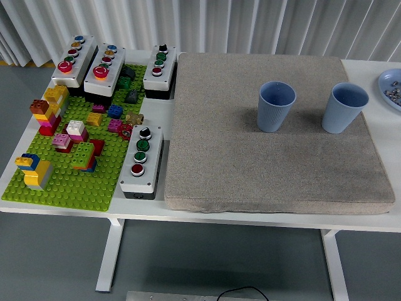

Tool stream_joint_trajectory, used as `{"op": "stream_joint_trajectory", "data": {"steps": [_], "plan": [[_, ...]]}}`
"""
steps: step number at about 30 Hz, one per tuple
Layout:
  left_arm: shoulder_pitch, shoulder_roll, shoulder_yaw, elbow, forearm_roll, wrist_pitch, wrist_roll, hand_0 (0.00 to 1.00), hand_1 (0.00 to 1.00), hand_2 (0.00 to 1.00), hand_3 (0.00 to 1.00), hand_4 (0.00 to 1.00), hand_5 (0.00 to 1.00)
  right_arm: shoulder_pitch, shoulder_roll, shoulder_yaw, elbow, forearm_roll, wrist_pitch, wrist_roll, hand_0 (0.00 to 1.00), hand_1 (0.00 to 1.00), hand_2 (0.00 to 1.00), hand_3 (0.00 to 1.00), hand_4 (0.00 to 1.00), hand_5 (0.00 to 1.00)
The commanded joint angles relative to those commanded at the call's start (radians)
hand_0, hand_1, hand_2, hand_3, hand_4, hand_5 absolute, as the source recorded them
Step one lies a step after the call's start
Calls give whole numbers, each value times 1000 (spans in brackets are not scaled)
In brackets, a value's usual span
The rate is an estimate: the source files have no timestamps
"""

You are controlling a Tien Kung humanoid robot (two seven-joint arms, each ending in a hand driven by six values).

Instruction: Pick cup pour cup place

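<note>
A white table (pixel 263 221) carries a large grey mat (pixel 276 169), which serves as the landmark here. Left of the mat lies a green building-block baseplate (pixel 69 182) studded with coloured bricks, and beside it four button boxes, one (pixel 141 162) just against the mat's left edge. On the mat's far half stand two upright blue cups: the left cup (pixel 276 106) and the right cup (pixel 344 107), apart from each other. No robot hand or fingers appear, so their state cannot be told.
</note>
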Motion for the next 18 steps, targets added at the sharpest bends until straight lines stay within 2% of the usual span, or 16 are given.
{"op": "stream_joint_trajectory", "data": {"steps": [9,10,15,16,18], "plan": [[0,0,0,0,1,0,-1,719,801,836,668,504,898,-8,-24,16,2,-28,10,-14,908,862,939,897,686,998],[-1,0,0,0,1,0,-1,720,801,836,668,505,899,-10,-30,18,3,-39,15,-20,907,858,936,894,726,763],[-1,1,1,0,2,0,-2,720,801,836,668,505,899,-26,-78,11,-1,-110,64,-53,907,858,936,894,726,763],[-1,1,1,0,3,0,-1,721,801,836,668,505,898,-29,-86,9,-1,-122,74,-58,901,855,930,894,797,486],[-1,1,1,0,4,-1,-1,721,801,836,668,505,898,-41,-111,6,0,-171,113,-80,901,855,930,894,797,486]]}}
